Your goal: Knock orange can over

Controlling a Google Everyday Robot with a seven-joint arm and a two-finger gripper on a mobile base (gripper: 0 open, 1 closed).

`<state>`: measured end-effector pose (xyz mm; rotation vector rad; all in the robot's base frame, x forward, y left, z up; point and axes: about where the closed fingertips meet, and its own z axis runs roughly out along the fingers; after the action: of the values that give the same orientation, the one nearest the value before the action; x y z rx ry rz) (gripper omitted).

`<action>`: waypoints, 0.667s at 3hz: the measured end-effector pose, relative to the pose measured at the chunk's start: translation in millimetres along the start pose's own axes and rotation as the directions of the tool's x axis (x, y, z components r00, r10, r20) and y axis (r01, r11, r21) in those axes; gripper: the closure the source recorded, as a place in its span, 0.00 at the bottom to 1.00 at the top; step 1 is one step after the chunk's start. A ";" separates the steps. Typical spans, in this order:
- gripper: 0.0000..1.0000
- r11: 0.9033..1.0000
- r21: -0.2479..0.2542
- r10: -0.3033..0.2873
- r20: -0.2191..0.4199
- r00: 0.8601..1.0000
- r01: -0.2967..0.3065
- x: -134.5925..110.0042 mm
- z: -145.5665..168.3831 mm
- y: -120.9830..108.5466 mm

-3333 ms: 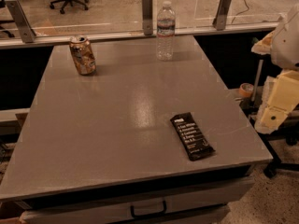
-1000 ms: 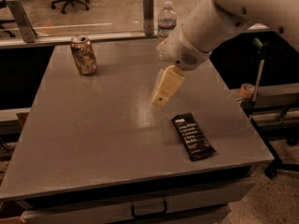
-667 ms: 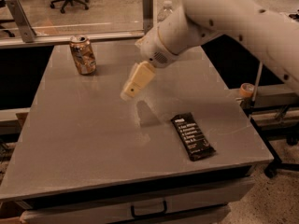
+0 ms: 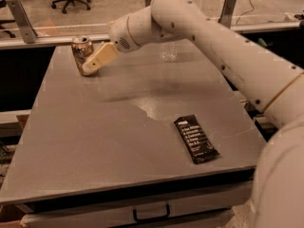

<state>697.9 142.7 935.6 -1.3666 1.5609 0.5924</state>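
The orange can (image 4: 80, 48) stands upright at the table's far left, orange-brown with pale swirls and a silver top. My gripper (image 4: 91, 67), a cream-coloured wedge at the end of the white arm, is open and empty. Its tip is in front of the can's lower right side and covers part of it. The arm (image 4: 209, 42) reaches in from the right, across the back of the table.
A clear plastic bottle (image 4: 168, 52) stands at the far middle, its upper part hidden behind my arm. A flat black snack-bar wrapper (image 4: 195, 138) lies near the front right of the grey table (image 4: 95, 127). A railing with metal posts (image 4: 21, 20) runs behind the table.
My arm has swung left across the table from the right edge to the far left corner. The gripper tip is now near the can. The can still stands upright.
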 end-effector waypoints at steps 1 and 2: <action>0.00 0.998 -0.014 0.070 0.082 0.994 -0.069 -16.0 44.5 -12.4; 0.00 0.989 -0.025 0.151 0.118 0.982 -0.149 -16.6 80.0 -18.3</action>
<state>740.6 212.8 919.1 -1.2100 1.5733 0.7666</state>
